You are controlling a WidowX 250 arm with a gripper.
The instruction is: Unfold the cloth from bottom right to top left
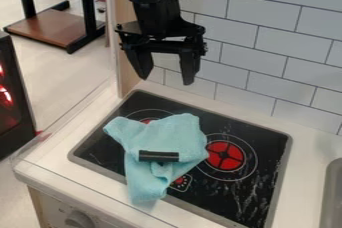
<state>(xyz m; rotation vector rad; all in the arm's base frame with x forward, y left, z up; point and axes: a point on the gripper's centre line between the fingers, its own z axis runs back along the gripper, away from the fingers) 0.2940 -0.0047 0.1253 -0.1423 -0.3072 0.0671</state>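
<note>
The wall (230, 22) is covered in pale tiles (292, 45), laid in staggered rows, and edged by a wooden post (125, 74). On the pale floor (63, 74), a brown board (53, 27) is held in a black frame (89, 7). Red light (5, 95) is given off by a dark unit (17, 122) at the view's left edge.

A light blue cloth (170, 134) lies crumpled on the black stovetop (267, 147), one corner crossing its near edge.

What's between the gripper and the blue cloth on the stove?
No object: the camera view shows just wall tiles, counter and stove behind the gap from the gripper down to the cloth.
</note>
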